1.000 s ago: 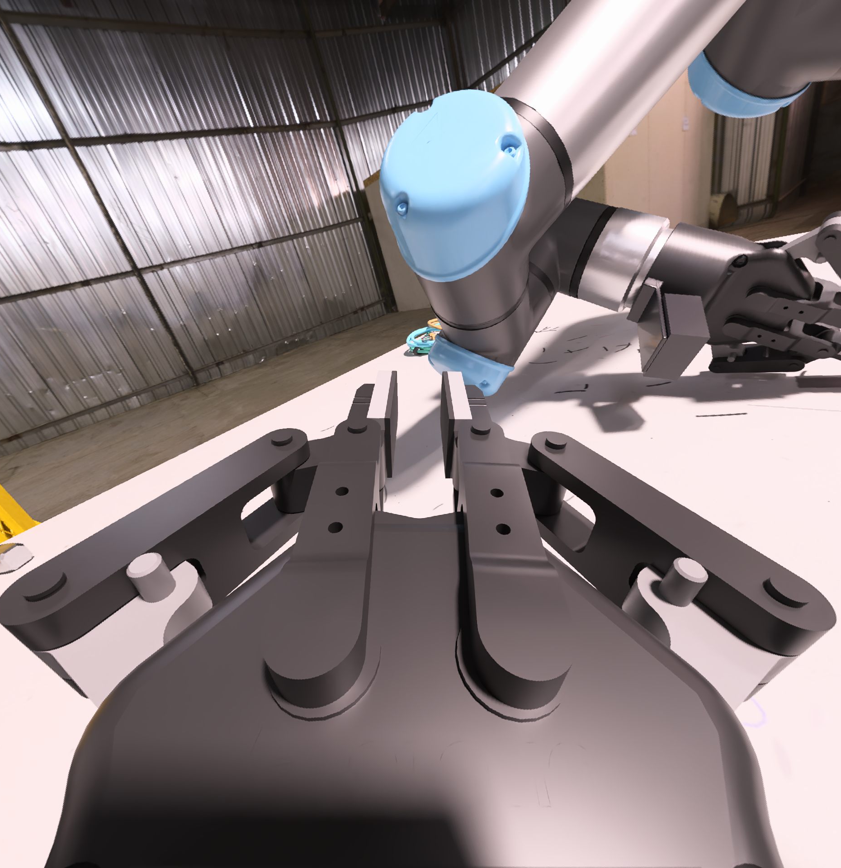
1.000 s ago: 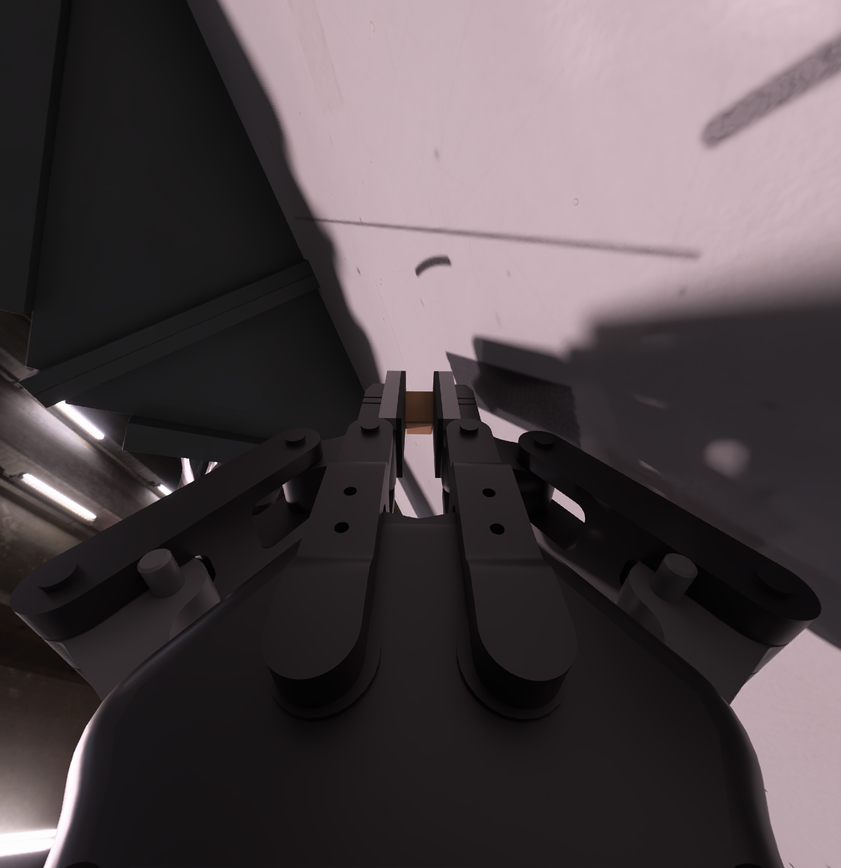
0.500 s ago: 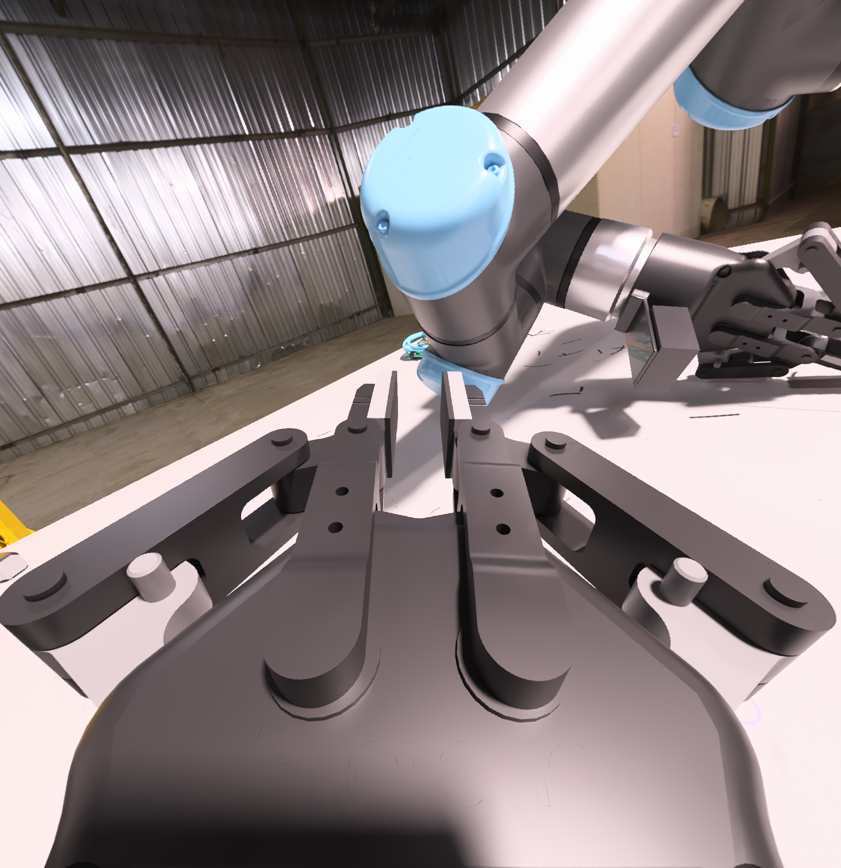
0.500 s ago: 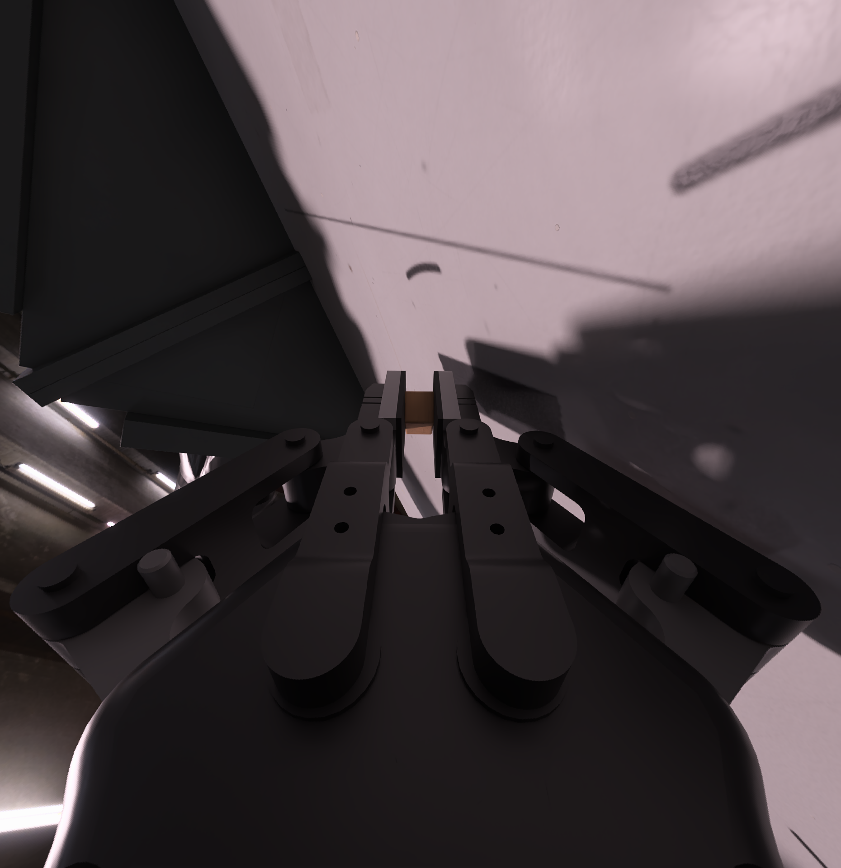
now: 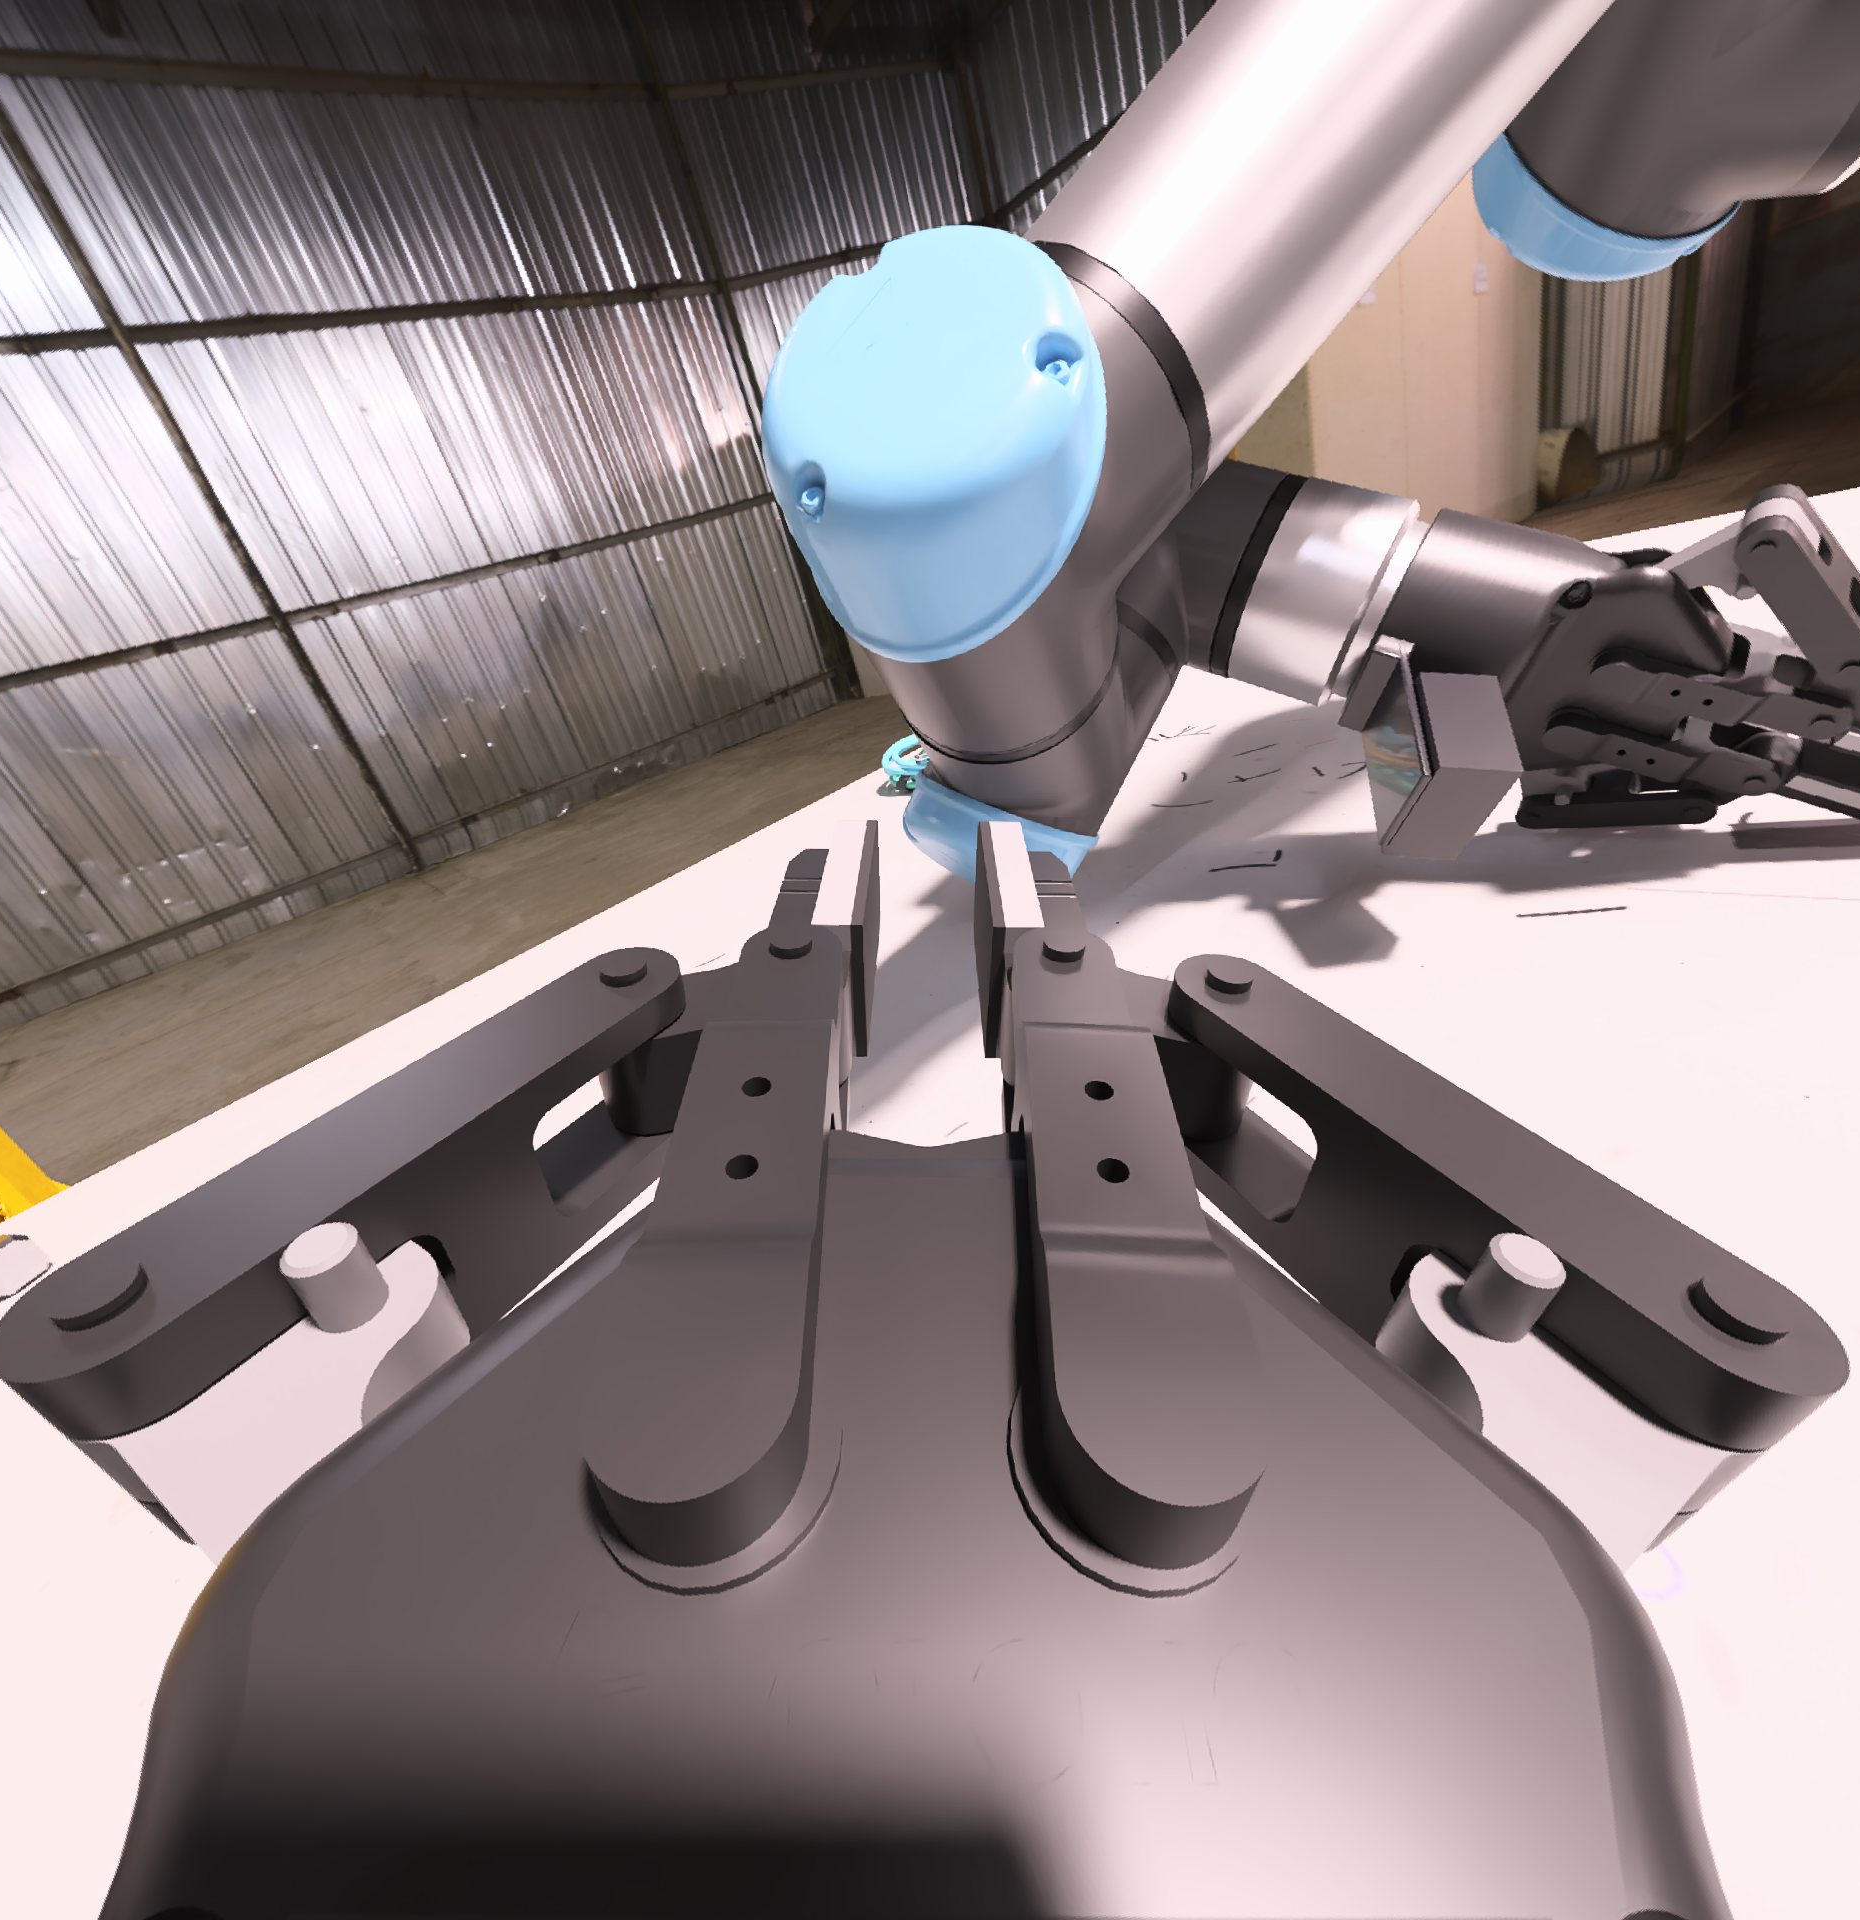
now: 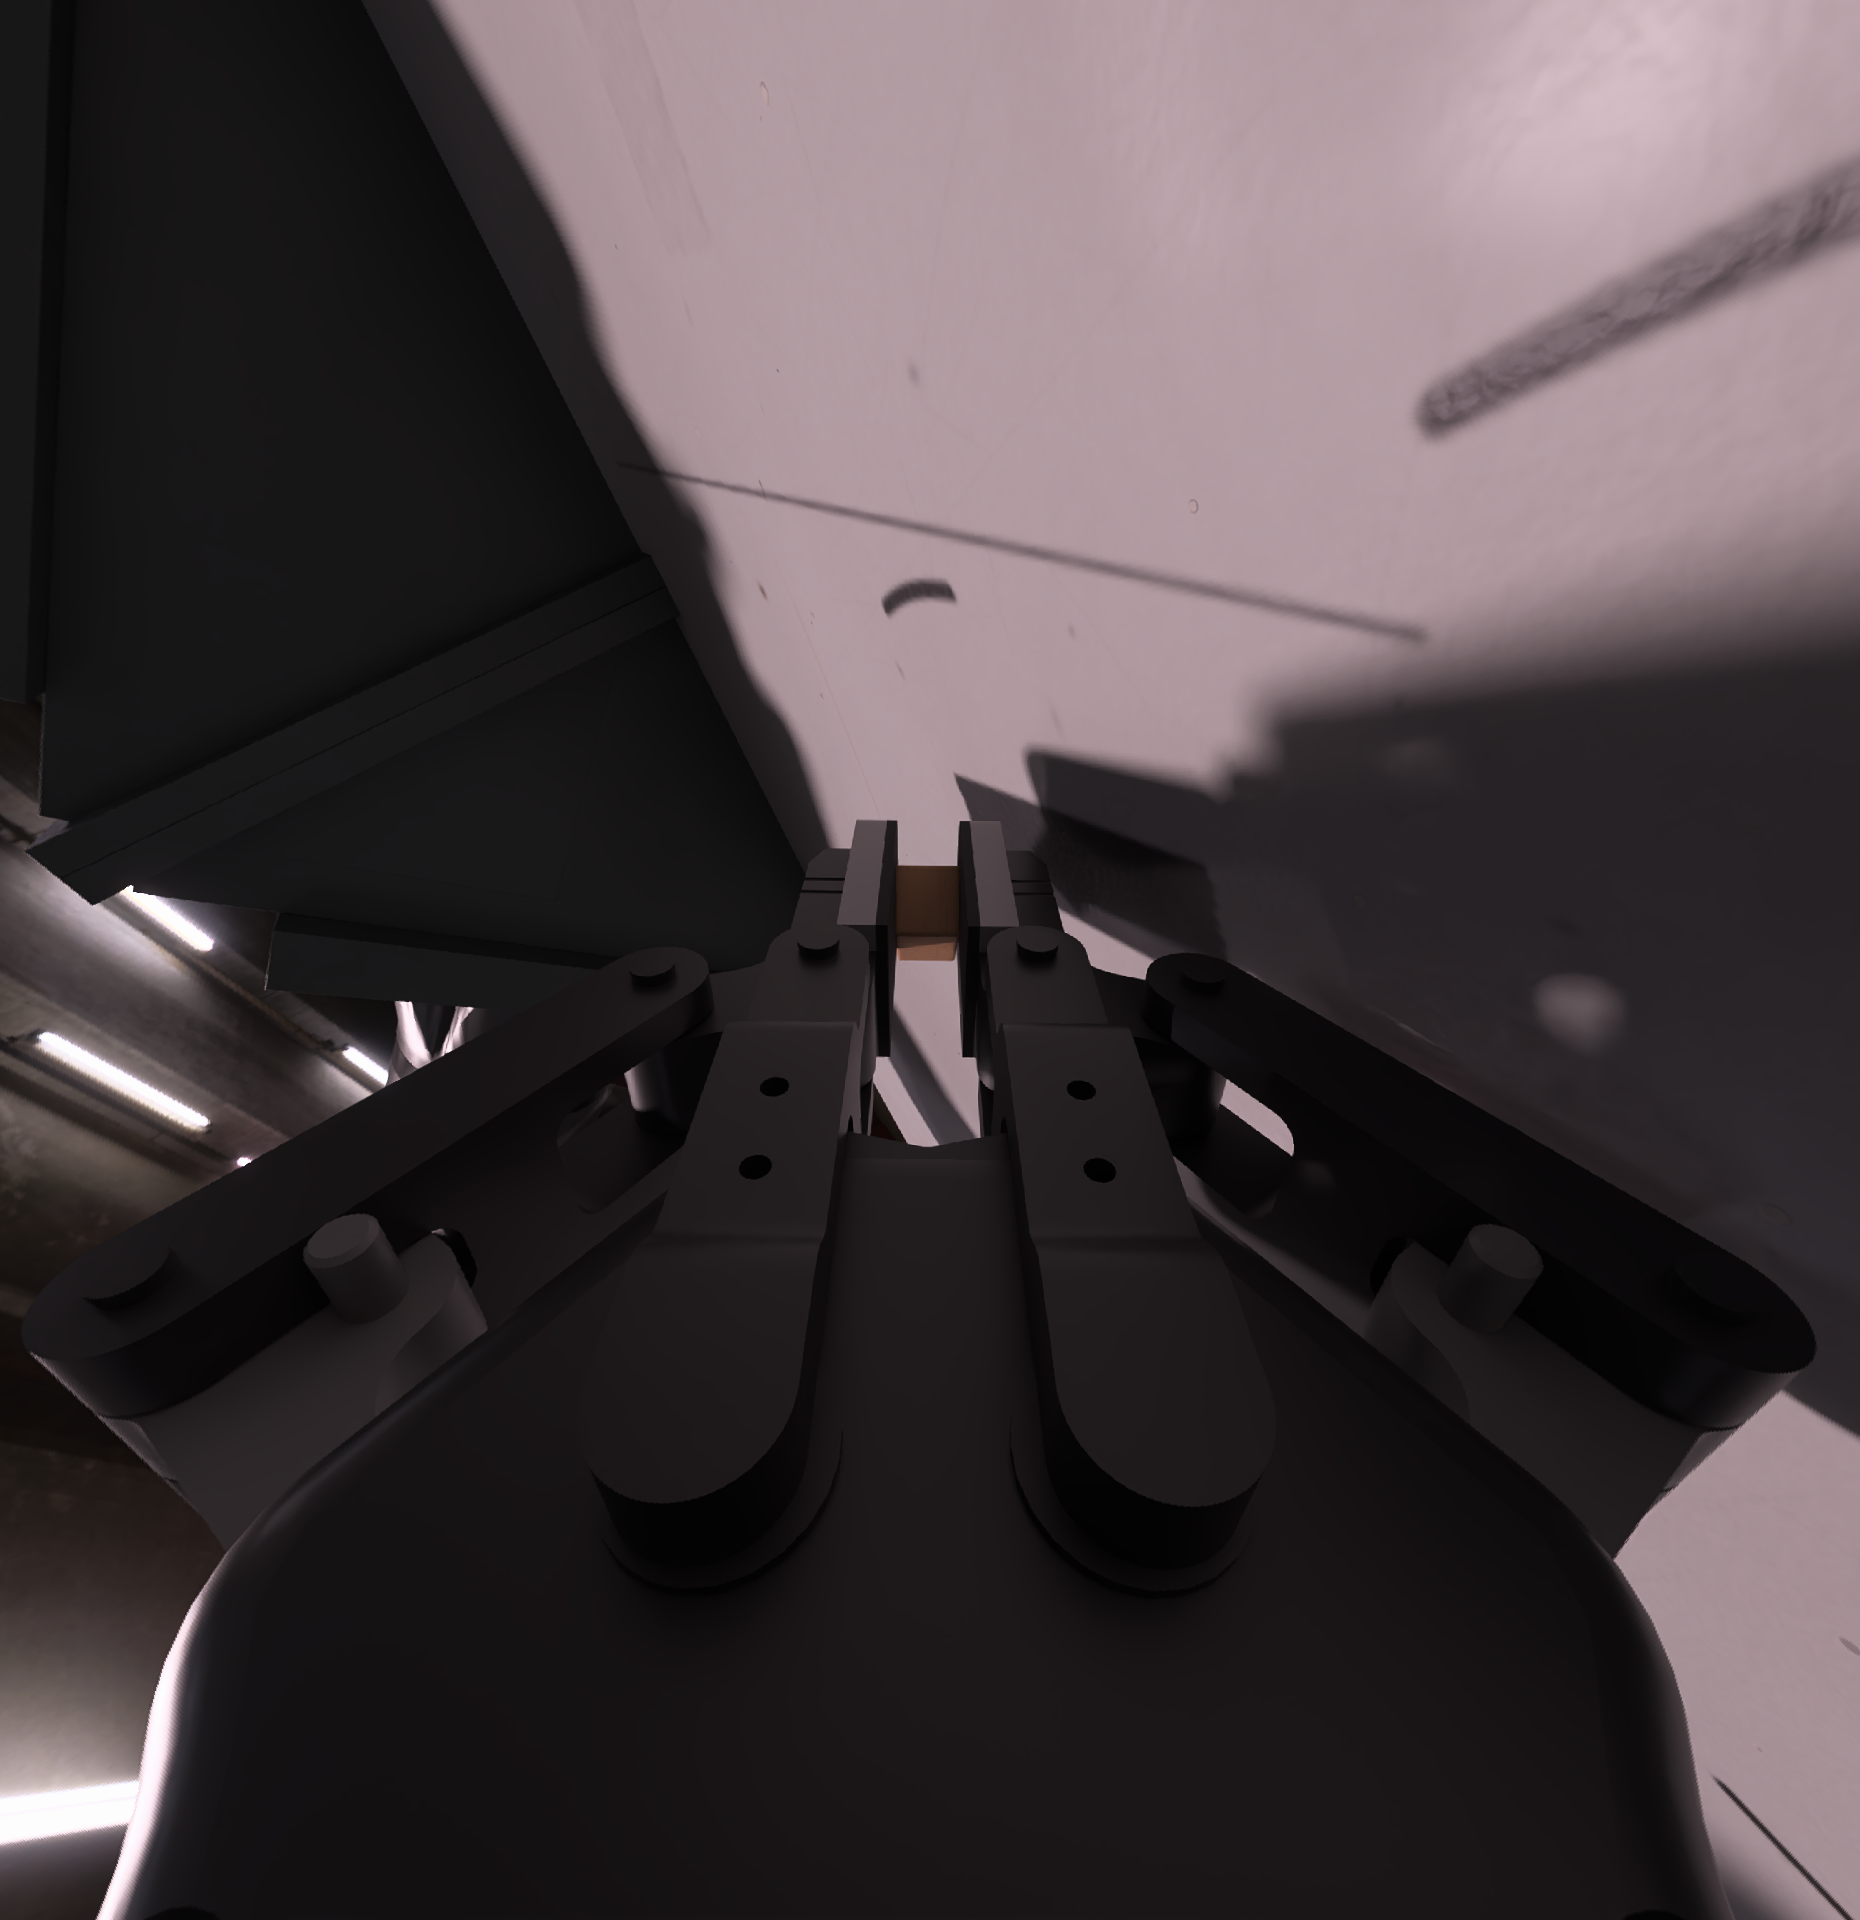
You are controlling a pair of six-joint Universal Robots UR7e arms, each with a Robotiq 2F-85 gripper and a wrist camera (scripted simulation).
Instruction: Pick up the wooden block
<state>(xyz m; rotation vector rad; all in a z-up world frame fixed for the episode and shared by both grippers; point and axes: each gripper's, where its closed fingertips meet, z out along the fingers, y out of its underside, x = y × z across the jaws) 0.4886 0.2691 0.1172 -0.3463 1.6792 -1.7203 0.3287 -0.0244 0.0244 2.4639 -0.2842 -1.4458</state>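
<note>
Right gripper (image 6: 926, 883) clamps small wooden block (image 6: 926, 902) between fingertips above white table (image 6: 1217, 312). Left gripper (image 5: 926, 883) idle, jaws slightly parted, empty. Grasp looks secured; next move: steady upward lift.

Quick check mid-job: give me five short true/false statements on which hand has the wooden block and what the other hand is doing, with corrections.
1. The right hand is shut on the small tan wooden block. True.
2. The block sits deep at the hand's palm. False: it sits near the fingertips.
3. The left hand holds a second block. False: nothing lies between its fingers, which stand apart.
4. The left hand is above the white tabletop. True.
5. In the left wrist view, the right hand is at the left edge. False: it is at the right edge.
</note>
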